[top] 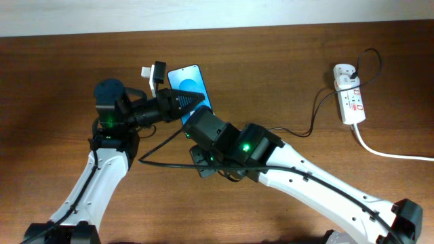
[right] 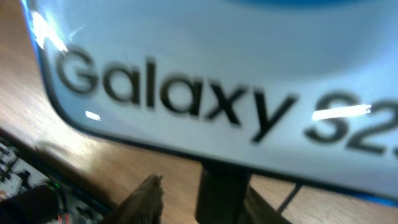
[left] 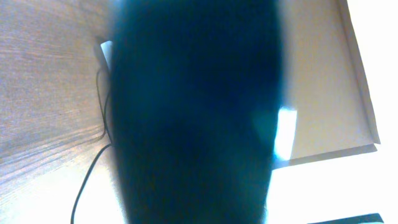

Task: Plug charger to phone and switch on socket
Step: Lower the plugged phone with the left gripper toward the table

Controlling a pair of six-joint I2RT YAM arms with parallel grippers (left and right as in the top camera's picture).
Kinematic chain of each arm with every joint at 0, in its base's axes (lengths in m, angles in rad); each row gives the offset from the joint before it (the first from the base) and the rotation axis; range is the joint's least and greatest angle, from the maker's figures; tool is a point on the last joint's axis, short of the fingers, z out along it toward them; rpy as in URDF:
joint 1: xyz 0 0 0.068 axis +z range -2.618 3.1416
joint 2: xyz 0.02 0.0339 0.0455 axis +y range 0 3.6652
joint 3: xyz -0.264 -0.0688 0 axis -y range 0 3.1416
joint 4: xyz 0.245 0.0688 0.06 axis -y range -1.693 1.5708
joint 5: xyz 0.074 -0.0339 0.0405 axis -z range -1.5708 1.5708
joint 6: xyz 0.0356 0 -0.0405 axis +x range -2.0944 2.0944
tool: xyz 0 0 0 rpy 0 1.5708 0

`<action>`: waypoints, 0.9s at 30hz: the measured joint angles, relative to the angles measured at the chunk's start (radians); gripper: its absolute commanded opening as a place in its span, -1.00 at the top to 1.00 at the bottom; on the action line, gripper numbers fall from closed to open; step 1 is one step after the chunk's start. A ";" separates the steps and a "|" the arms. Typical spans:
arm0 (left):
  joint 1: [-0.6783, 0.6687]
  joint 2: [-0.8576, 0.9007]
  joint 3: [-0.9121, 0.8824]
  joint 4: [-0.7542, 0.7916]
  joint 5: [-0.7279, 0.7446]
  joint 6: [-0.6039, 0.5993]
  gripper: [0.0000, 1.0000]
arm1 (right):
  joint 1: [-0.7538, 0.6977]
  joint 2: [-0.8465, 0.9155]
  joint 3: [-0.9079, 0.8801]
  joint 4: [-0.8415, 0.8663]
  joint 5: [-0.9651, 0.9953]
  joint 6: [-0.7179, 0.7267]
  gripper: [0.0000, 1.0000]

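Table: brown wooden tabletop [top: 271,41], with the phone held up off it.
Right arm: white-and-black arm reaching in from the lower right; its wrist sits just below the phone.
Left arm: white-and-black arm coming up from the lower left, with its forearm turned to point right at the phone.
Socket: small white elongated power strip with red marks [top: 350,98], lying far right, well apart from both arms. A thick white cord [top: 390,153] trails off to the right edge.
Phone: slim black-edged smartphone with a bright blue screen [top: 188,80], left of centre between the two grippers. The right wrist view [right: 217,68] is filled by its "Galaxy" lettering.
Charger: long thin black cable [top: 315,112] with its black plug seated in the strip's top end. It loops down and left, then passes under the right arm, so the connector tip is hidden.
Left gripper [top: 196,99]: jaws closed, tips over the phone's lower part, pinching it.
Right gripper [top: 196,114]: at the phone's bottom edge; its jaws are partly open.
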 measured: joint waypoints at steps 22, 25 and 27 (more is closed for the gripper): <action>0.032 0.000 0.019 0.005 0.009 -0.010 1.00 | -0.002 0.000 0.011 0.074 0.042 -0.095 0.89; 0.037 0.000 0.035 -0.069 0.007 -0.001 1.00 | 0.000 0.005 0.030 0.064 0.039 -0.116 0.23; 0.039 0.001 0.035 -0.106 -0.002 0.021 1.00 | 0.008 0.005 0.057 0.048 0.026 -0.126 -0.29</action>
